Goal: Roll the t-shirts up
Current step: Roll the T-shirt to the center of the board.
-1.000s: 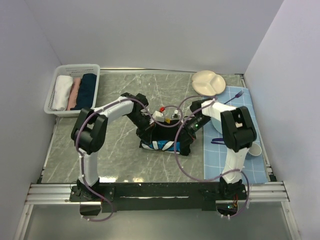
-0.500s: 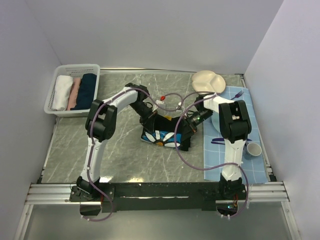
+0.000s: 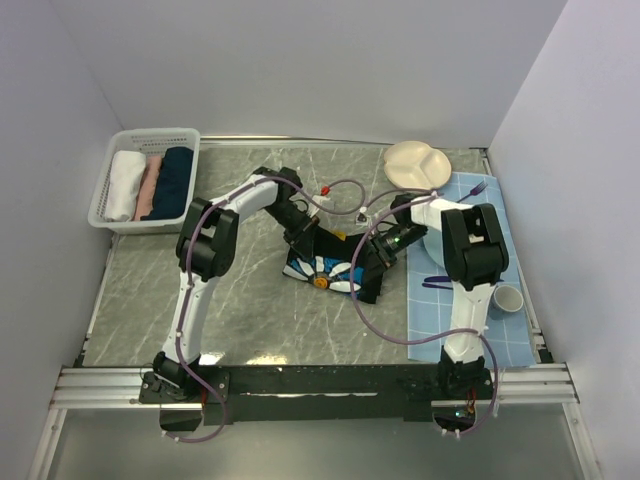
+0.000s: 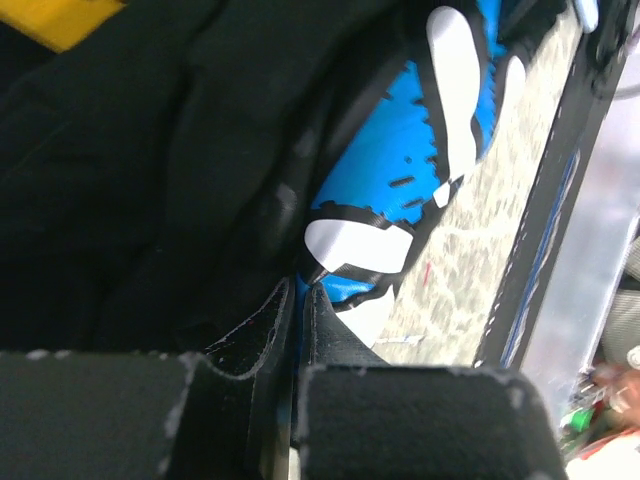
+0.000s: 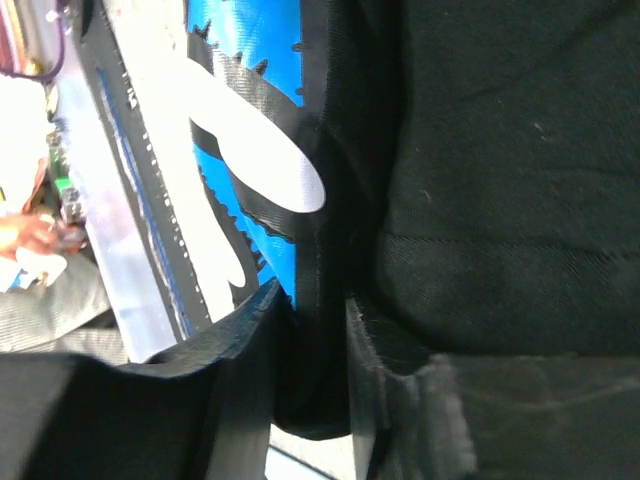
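- Top view: the t-shirt is seen bunched at the middle of the table, flower print up, between the left gripper and the right gripper.
- Left wrist: black cloth is pinched by nearly closed jaws.
- Right wrist: a cloth fold is clamped between the jaws.

The t-shirt was seen to be of soft, matt black cloth, and its print looked smoother, with a slight shine. The table was covered with a smooth grey surface, veined like marble. The basket was made of white plastic lattice, and folded cloth was held in it. The plate appeared smooth, the mat was of checked cloth, and the rail was of ribbed bare metal.
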### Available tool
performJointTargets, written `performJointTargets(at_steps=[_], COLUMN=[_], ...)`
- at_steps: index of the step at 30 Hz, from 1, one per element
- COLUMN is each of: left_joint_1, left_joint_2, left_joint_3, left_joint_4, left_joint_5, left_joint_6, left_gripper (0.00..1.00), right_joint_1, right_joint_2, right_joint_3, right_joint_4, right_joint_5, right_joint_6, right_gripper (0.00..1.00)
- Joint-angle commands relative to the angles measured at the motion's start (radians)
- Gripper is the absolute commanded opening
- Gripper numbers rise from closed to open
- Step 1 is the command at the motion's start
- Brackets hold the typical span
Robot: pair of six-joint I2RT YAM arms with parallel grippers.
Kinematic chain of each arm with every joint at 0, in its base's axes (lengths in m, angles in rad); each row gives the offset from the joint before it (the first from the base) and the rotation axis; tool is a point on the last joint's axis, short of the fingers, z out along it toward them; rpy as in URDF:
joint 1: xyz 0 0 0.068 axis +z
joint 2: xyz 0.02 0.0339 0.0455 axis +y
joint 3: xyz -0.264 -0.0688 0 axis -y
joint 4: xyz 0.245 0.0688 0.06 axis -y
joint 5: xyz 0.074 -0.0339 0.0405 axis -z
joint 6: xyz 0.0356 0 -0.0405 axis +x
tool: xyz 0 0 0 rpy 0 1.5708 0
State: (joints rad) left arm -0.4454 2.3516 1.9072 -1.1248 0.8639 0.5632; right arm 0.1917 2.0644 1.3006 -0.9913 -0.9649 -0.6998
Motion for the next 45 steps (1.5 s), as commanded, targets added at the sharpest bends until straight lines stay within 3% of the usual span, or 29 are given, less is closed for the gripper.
performJointTargets(at_steps=[1, 4, 8, 9, 10, 11, 14, 17, 19, 23, 39, 41, 45], left_joint_1=[0.034, 0.033, 0.028, 0.027, 0.027, 0.025, 0.022, 0.02, 0.019, 0.014, 0.014, 0.014, 0.017], left_joint_2=[-0.009, -0.025, 0.003, 0.023, 0.028, 0.032, 0.022, -0.012, -0.025, -0.032, -0.032, -0.029, -0.095], left_joint_3=[-0.066, -0.085, -0.027, 0.004, 0.012, 0.016, 0.0, -0.048, -0.065, -0.082, -0.111, -0.096, -0.129], left_joint_4=[0.224, 0.25, 0.206, 0.191, 0.166, 0.158, 0.152, 0.168, 0.166, 0.166, 0.18, 0.169, 0.223], left_joint_5=[-0.141, -0.146, -0.128, -0.118, -0.114, -0.112, -0.112, -0.115, -0.108, -0.109, -0.105, -0.1, -0.121], left_joint_6=[-0.131, -0.132, -0.119, -0.118, -0.117, -0.115, -0.115, -0.126, -0.126, -0.134, -0.14, -0.137, -0.147], left_gripper=[0.01, 0.01, 0.01, 0.01, 0.01, 0.01, 0.01, 0.01, 0.01, 0.01, 0.02, 0.06, 0.21], right_joint_1=[-0.009, -0.037, -0.063, -0.064, -0.063, -0.06, 0.029, 0.225, 0.355, 0.487, 0.509, 0.508, 0.503], right_joint_2=[-0.047, -0.159, -0.5, -0.565, -0.631, -0.75, -0.953, -1.131, -1.191, -1.187, -0.931, -0.9, -0.843], right_joint_3=[-0.069, -0.132, -0.26, -0.327, -0.368, -0.404, -0.527, -0.671, -0.76, -0.859, -0.925, -0.923, -0.9], right_joint_4=[0.131, 0.214, 0.4, 0.439, 0.503, 0.534, 0.615, 0.755, 0.841, 0.92, 1.131, 1.131, 1.128], right_joint_5=[0.154, 0.134, 0.208, 0.233, 0.279, 0.299, 0.431, 0.59, 0.667, 0.741, 0.825, 0.824, 0.822], right_joint_6=[0.082, 0.1, 0.202, 0.215, 0.221, 0.226, 0.156, 0.053, -0.025, -0.141, -0.248, -0.256, -0.27], right_gripper=[0.42, 0.5, 0.62, 0.69, 0.96, 1.0, 1.0, 1.0, 1.0, 1.0, 0.97, 0.94, 0.73])
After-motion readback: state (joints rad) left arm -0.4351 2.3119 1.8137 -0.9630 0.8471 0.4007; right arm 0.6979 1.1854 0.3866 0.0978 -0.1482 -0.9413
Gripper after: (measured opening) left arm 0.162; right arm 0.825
